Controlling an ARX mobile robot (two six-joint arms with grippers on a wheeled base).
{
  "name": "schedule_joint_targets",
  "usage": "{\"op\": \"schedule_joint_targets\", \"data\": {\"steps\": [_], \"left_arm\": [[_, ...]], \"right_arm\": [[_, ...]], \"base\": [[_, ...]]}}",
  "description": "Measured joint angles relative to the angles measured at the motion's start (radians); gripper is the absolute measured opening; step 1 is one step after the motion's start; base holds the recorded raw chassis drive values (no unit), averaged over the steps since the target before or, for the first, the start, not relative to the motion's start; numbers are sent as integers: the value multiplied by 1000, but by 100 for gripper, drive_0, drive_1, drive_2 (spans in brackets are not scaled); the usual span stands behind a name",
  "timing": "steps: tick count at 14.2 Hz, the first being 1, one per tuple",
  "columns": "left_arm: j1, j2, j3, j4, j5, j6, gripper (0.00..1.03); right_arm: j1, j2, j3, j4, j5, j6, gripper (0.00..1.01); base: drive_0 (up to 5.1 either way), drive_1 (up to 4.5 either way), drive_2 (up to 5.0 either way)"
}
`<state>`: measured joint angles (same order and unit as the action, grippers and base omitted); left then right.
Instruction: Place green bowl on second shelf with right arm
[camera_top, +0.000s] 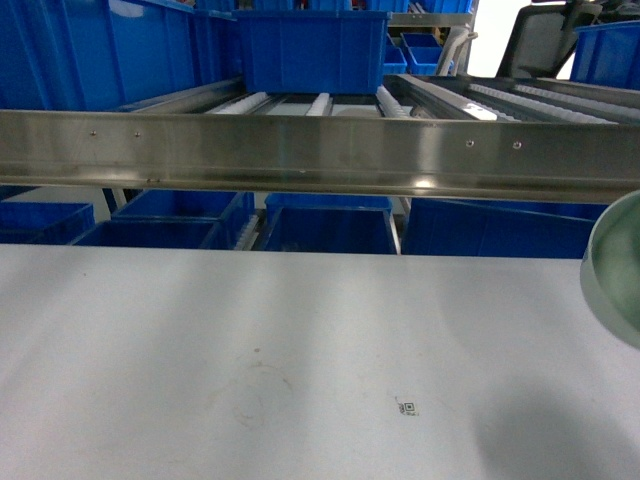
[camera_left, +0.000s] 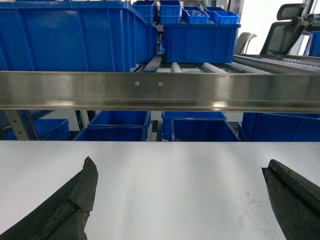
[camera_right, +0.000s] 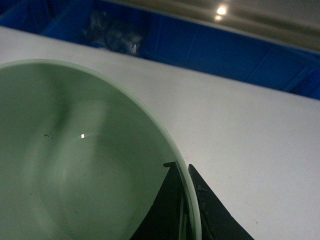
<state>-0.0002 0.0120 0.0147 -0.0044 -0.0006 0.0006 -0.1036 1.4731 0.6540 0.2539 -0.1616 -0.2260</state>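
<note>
The green bowl (camera_right: 75, 160) is gripped by the right gripper (camera_right: 184, 210): in the right wrist view, one dark finger is seen inside the bowl's wall and the other outside it, with the pale rim pinched between them at the lower right. The bowl's glossy inside fills the left of that view, and a few dark specks are seen on it. In the head view only a part of the bowl (camera_top: 612, 270) is seen, cut off by the right edge of the picture, over the right side of the white table (camera_top: 300, 360) and below the steel rail (camera_top: 300, 150) of the roller shelf.

The left gripper (camera_left: 180, 200) is held wide apart, with its two dark fingers at the lower left and lower right of the left wrist view and nothing between them; bare white table top is seen in the gap. Beyond the table's far edge, blue crates (camera_top: 310, 50) are seen on the rollers above the rail and further ones below it. A small printed code mark (camera_top: 407, 408) is seen on the table top toward its near edge.
</note>
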Motion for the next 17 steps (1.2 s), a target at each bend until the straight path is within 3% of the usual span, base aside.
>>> {"op": "schedule_joint_targets", "data": {"steps": [3,6,9,12,15,17], "left_arm": [[0,0,0,0,0,0,98],[0,0,0,0,0,0,98],[0,0,0,0,0,0,98],[0,0,0,0,0,0,98],[0,0,0,0,0,0,98],[0,0,0,0,0,0,98]], "right_arm": [[-2,-202,43,-76,0,39,2],[-51,-549,86,-187,-14,105,2],[-85,-784,15,-319,-83,129,2],[-169,-973,-2,-440,-182,170,2],[-150,-1062,-50,-510,-198,182,2],[-58,-1106,-94,-532,-140,182,2]], "base": [[0,0,0],[0,0,0],[0,0,0],[0,0,0],[0,0,0],[0,0,0]]}}
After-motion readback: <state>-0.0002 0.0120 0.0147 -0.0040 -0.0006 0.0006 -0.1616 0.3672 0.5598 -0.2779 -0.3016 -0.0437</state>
